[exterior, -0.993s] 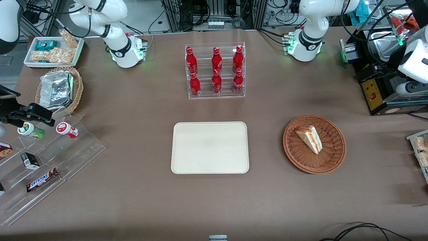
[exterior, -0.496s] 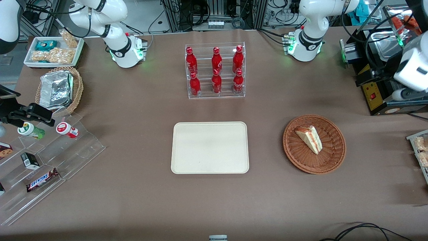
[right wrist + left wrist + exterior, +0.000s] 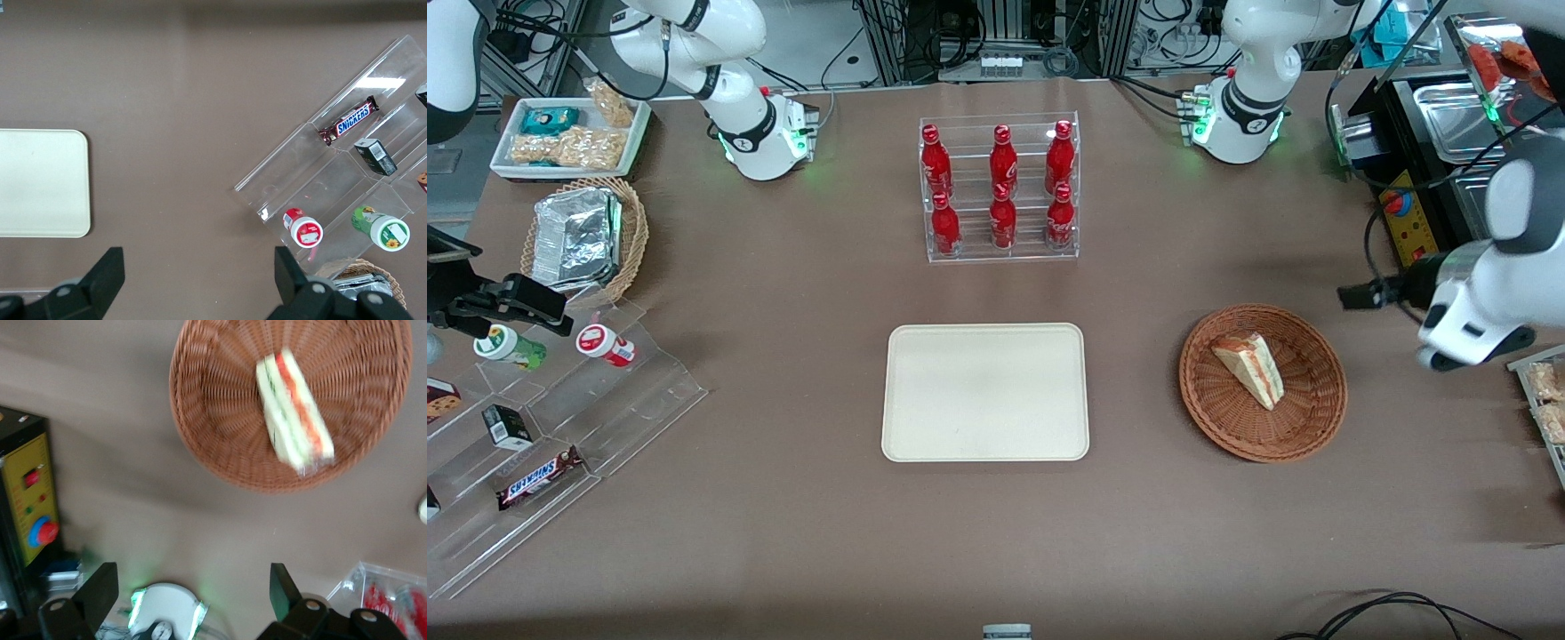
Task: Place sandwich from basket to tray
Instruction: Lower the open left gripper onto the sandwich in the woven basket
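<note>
since the earlier frames the left arm has swung down and in from over the equipment at the working arm's end of the table, and now hangs w/ its wrist close to the basket (image 3: pixel 1263 383). nothing else has shifted: sandwich, basket, tray sit where they were.

gripper (image 3: pixel 193 590) hovers above the table just off the basket's rim, toward the working arm's end, not touching anything. in the wrist view its two fingers (image 3: pixel 285 587) stand wide apart, released, w/ nothing between them.

sandwich (image 3: pixel 1249 368) lies on its side in the basket, a bit off-center, filling edge showing red-orange and green. it's near the gripper but apart from it, not between the fingers.

tray (image 3: pixel 985 392) sits mid-table, beside the basket toward the parked arm's end, bare. rack of red bottles (image 3: pixel 1000 187) stands farther from the front camera than the tray.
</note>
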{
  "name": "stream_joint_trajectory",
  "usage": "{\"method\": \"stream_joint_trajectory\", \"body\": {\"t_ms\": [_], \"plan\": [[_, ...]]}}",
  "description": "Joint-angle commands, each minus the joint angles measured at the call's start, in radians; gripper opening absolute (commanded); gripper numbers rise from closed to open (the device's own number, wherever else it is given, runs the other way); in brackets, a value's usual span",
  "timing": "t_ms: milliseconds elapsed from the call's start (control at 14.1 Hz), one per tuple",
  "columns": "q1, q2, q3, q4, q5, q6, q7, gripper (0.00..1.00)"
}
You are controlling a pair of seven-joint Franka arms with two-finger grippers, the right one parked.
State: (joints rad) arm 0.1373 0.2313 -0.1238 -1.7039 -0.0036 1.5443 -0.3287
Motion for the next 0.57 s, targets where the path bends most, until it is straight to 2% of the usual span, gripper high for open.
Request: {"method": "stream_joint_trajectory", "body": {"t_ms": [0,142,213,355,496], "plan": [[-0.002,-0.03,-0.01,-0.137,-0.013,0.175,-0.117,1.0],[-0.004,-0.024,-0.011,-0.198,-0.028,0.276,-0.133,1.0],[-0.004,-0.021,-0.011,-0.213,-0.067,0.316,-0.138,1.0],[-0.005,-0.018,-0.011,-0.215,-0.116,0.33,-0.183,1.0],[-0.008,-0.004,-0.013,-0.215,-0.118,0.342,-0.191,1.0]]}}
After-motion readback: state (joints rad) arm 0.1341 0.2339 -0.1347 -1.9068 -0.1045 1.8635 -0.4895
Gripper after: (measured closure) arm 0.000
